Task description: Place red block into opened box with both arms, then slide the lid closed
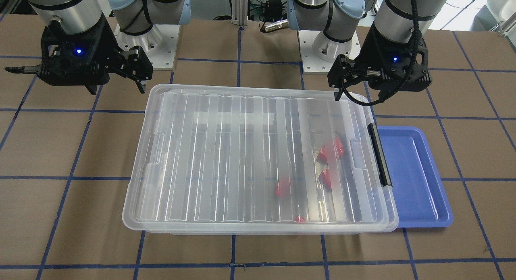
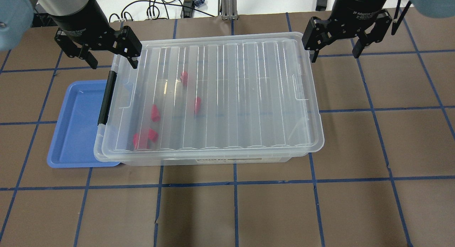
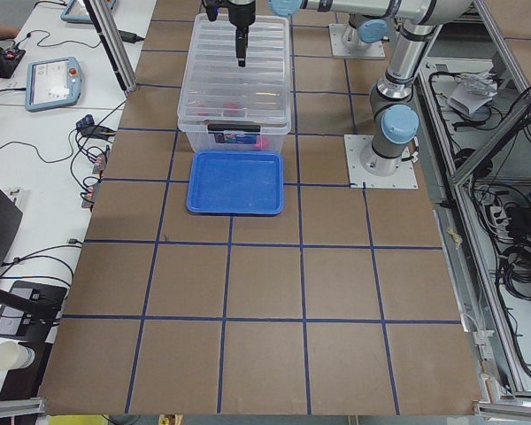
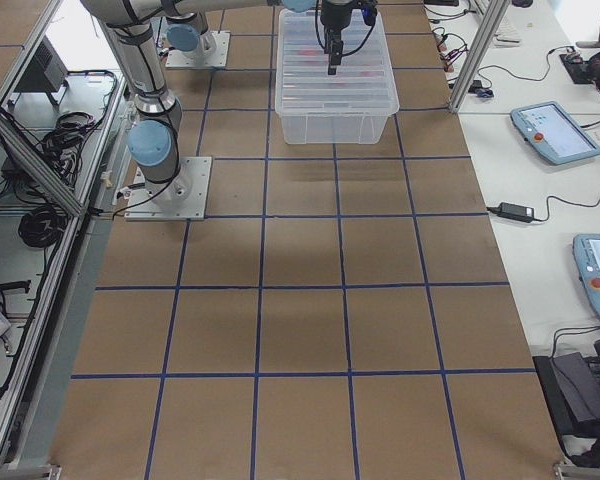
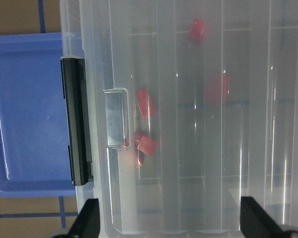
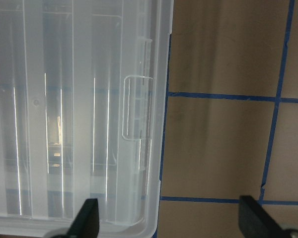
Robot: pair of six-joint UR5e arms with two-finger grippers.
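The clear box [image 2: 213, 160] stands mid-table with the ribbed clear lid [image 2: 231, 94] lying flat over it, covering the whole opening. Through the lid I see several red blocks [image 2: 155, 113] on the box floor, most near the black clasp [image 2: 106, 97] end. My left gripper [image 2: 112, 58] hangs open above the lid's corner at the clasp end, holding nothing; its wrist view looks down on the clasp [image 5: 78, 121] and red blocks [image 5: 146, 104]. At the opposite end, my right gripper [image 2: 334, 54] is open and empty, just outside the lid's corner [image 6: 154, 218].
A blue tray [image 2: 76, 126] lies against the box's clasp end, partly tucked under the lid's edge, with nothing in it. Brown table mat with blue tape lines surrounds the box. Cables and the arm bases sit along the table's edge on the grippers' side.
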